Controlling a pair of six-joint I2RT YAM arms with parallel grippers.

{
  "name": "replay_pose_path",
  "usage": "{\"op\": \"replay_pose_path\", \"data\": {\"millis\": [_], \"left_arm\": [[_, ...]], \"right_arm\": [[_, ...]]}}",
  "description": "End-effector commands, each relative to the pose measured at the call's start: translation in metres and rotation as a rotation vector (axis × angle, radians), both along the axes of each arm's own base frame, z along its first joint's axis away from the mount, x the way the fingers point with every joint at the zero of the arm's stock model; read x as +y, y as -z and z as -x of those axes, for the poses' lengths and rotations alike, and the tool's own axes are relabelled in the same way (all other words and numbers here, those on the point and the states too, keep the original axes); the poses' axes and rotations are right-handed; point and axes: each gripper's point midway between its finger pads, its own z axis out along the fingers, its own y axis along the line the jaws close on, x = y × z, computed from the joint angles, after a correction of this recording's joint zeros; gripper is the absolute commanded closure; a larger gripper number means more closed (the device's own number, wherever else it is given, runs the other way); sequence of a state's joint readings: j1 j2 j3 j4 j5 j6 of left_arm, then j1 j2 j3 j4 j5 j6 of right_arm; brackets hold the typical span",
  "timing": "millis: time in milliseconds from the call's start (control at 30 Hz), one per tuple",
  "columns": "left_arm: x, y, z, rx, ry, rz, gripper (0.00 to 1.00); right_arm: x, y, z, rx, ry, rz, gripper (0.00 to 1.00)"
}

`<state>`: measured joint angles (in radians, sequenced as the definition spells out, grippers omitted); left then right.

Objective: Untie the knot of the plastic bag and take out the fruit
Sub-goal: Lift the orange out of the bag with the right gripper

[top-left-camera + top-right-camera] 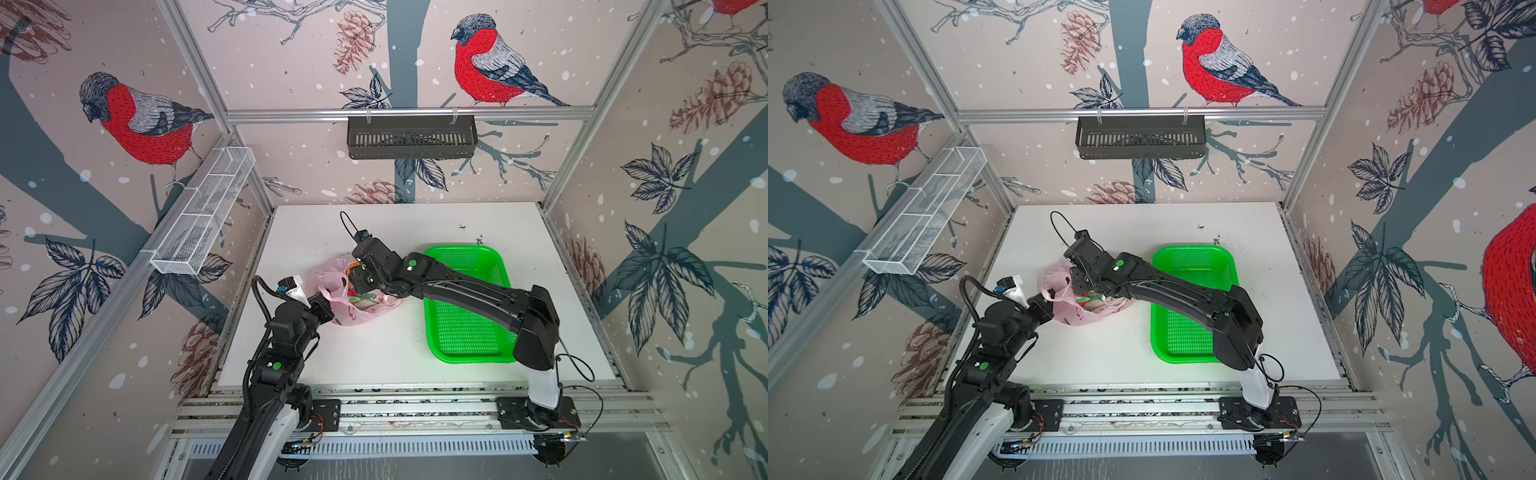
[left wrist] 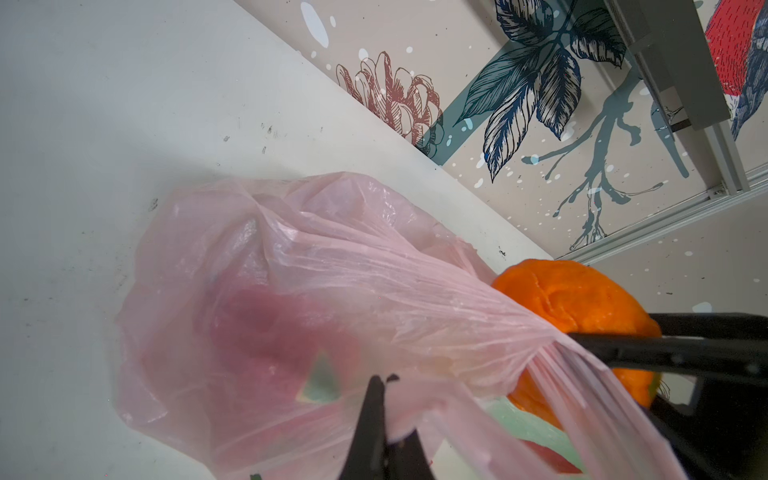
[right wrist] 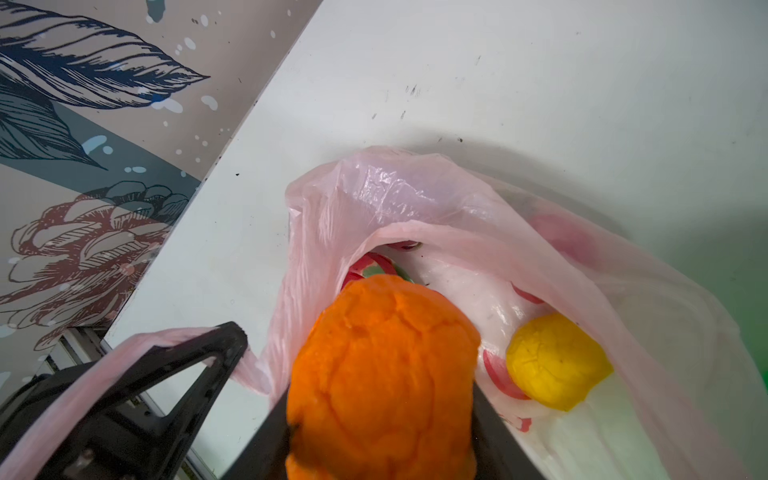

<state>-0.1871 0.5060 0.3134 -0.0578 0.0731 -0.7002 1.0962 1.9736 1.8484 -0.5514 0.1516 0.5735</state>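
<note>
The pale pink plastic bag (image 1: 365, 313) (image 1: 1088, 316) lies left of the table's middle with its mouth gaping; no knot shows. My left gripper (image 1: 328, 297) (image 2: 380, 380) is shut on a bunched strip of the bag's rim, holding it up. My right gripper (image 1: 353, 277) (image 3: 382, 415) reaches into the mouth and is shut on the orange (image 3: 386, 365) (image 2: 582, 299), just above the opening. Inside the bag lie a yellow round citrus (image 3: 557, 361) and a magenta dragon fruit (image 3: 374, 266) with green-tipped scales (image 1: 361, 298), partly hidden by film.
A green perforated tray (image 1: 461, 332) (image 1: 1183, 332) stands right of the bag, under the right arm, with nothing in its visible part. A white wire basket (image 1: 203, 216) hangs on the left wall and a black one (image 1: 411, 137) on the back rail.
</note>
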Motion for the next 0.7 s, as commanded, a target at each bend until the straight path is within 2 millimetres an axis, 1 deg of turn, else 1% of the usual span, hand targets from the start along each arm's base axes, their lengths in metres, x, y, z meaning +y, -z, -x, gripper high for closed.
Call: {"op": "replay_pose_path", "data": {"millis": [0, 167, 367, 500, 667], "left_arm": [[0.002, -0.01, -0.004, -0.047, -0.008, -0.008, 1.0], [0.002, -0.011, -0.003, -0.052, -0.01, -0.018, 1.0], [0.002, -0.012, -0.003, -0.057, -0.002, -0.028, 1.0], [0.002, -0.012, -0.003, -0.055, 0.003, -0.039, 1.0], [0.001, -0.012, -0.002, -0.054, 0.008, -0.047, 1.0]], "right_arm": [[-0.003, -0.014, -0.002, -0.033, -0.002, -0.008, 0.8], [-0.008, -0.023, -0.004, -0.045, 0.003, -0.018, 0.8], [-0.015, -0.043, -0.013, -0.087, 0.026, -0.048, 0.81], [-0.015, -0.058, -0.02, -0.121, 0.036, -0.086, 0.81], [-0.016, -0.07, -0.029, -0.15, 0.048, -0.124, 0.81]]}}
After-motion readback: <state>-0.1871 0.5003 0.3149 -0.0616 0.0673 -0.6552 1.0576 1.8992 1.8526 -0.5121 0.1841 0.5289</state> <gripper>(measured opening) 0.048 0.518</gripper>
